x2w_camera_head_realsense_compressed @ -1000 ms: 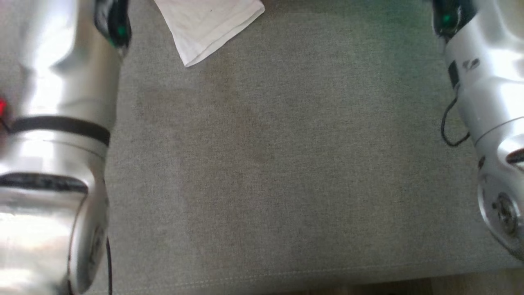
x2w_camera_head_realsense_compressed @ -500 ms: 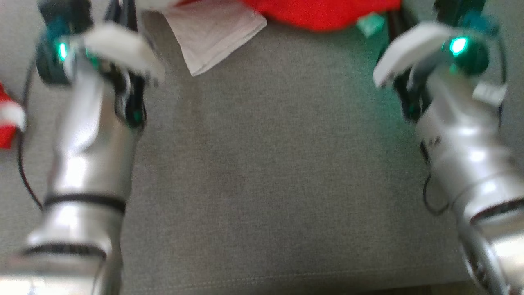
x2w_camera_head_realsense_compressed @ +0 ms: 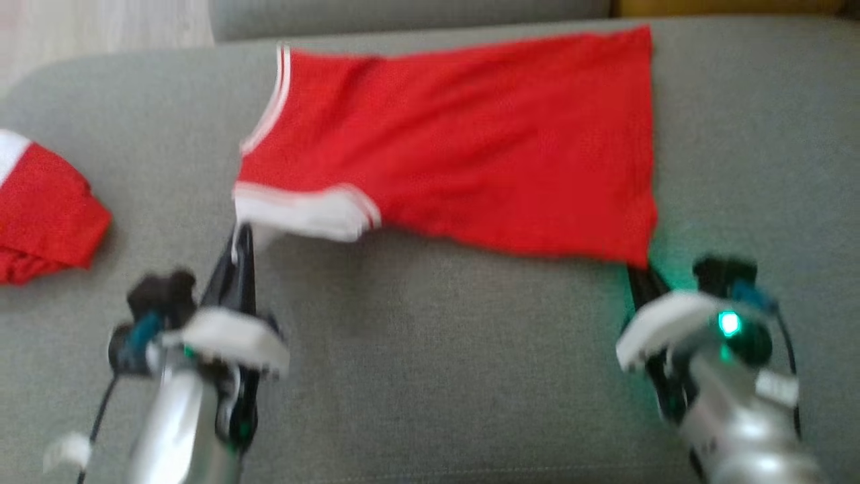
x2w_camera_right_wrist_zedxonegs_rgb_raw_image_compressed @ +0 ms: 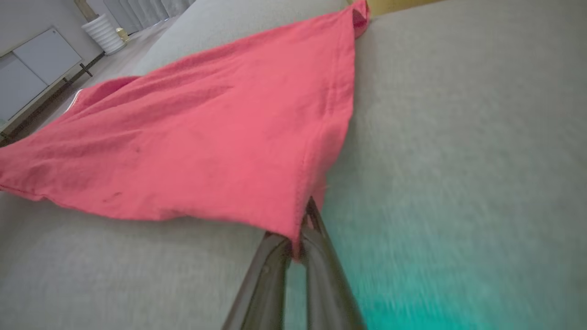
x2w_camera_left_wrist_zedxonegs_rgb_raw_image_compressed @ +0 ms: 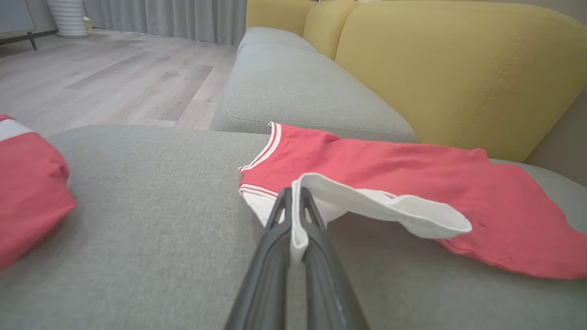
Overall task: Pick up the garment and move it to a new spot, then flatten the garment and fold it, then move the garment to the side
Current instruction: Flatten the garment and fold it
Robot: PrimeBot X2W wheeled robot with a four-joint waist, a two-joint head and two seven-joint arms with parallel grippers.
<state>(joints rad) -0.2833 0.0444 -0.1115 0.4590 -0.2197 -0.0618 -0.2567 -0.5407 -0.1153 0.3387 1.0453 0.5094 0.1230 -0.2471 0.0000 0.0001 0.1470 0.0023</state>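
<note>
Your left tool [x2w_camera_head_realsense_compressed: 240,236] is clamped on the white-trimmed near-left corner of the red sleeveless fabric jersey [x2w_camera_head_realsense_compressed: 470,154]. Your right tool [x2w_camera_head_realsense_compressed: 639,272] is clamped on its near-right hem corner. The jersey lies on the grey fabric sofa cushion [x2w_camera_head_realsense_compressed: 437,376], just beyond both tools, its long axis running left to right between them.

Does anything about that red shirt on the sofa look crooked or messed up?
Yes. The red shirt lies mostly flat, but its white-trimmed edge is curled over where the left fingers pinch it. The right fingers pinch the opposite corner.
</note>
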